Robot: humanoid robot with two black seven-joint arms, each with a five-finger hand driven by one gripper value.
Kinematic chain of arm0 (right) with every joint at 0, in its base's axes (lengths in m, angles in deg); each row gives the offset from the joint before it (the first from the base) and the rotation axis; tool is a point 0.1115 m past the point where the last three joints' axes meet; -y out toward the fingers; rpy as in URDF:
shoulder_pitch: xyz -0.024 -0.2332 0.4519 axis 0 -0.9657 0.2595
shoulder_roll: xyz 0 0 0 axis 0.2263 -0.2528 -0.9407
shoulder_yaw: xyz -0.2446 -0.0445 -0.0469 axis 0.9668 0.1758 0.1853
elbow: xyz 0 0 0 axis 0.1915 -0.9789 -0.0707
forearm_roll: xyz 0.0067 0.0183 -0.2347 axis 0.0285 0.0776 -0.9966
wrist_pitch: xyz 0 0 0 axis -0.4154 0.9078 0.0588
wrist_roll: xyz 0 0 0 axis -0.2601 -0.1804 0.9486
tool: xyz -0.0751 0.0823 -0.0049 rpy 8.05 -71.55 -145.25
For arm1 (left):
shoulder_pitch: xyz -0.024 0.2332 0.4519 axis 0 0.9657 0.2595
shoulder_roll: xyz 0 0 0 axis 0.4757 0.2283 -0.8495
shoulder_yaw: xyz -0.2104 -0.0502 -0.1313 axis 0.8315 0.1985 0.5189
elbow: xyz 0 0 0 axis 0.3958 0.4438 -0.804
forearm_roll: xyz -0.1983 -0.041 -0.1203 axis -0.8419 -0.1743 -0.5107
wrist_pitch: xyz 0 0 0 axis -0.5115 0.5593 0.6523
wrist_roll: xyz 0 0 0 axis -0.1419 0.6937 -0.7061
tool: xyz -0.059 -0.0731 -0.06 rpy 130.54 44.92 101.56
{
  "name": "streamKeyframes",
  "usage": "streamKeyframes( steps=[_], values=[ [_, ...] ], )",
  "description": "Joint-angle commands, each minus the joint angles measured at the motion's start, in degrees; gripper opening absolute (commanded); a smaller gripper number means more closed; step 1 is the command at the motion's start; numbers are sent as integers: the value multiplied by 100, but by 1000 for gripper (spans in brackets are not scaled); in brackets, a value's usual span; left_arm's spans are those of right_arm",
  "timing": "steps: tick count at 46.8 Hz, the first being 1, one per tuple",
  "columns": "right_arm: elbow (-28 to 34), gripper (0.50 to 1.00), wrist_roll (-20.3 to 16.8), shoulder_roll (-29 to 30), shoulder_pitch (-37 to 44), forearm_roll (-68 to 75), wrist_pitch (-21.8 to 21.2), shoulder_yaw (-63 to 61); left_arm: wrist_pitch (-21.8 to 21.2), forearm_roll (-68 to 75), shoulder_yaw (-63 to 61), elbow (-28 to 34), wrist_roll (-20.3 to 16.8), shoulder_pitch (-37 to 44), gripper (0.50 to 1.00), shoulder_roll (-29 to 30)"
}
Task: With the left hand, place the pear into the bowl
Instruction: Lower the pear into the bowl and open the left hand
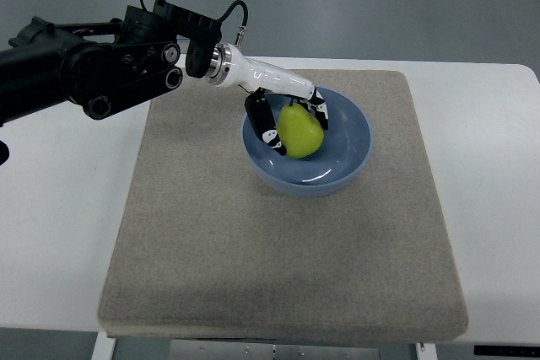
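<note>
L hand (pixel 287 111) round pear (pixel 301 131) — inside blue bowl (pixel 354 145).

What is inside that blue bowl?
A green pear, gripped by the left hand, sits over the bowl. The bowl's floor beneath the pear is covered, so contact cannot be seen.

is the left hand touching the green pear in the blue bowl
Touching. The top view shows the left hand's black fingers wrapped against both sides of the green pear, over the round blue bowl.
</note>
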Motion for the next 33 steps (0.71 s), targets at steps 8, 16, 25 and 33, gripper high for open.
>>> streamKeyframes(
  steps=[8,16,25,33],
  values=[
    [-1,924,0,0,3,0,-1,0,0,-48,9,-8,-9,0,917,0],
    [-1,924,0,0,3,0,-1,0,0,-57,44,-8,-9,0,928,0],
    [-1,924,0,0,3,0,-2,0,0,-83,114,9,-9,-44,928,9],
    [-1,924,0,0,-6,0,-2,0,0,-83,360,185,-9,-79,928,71]
  ],
)
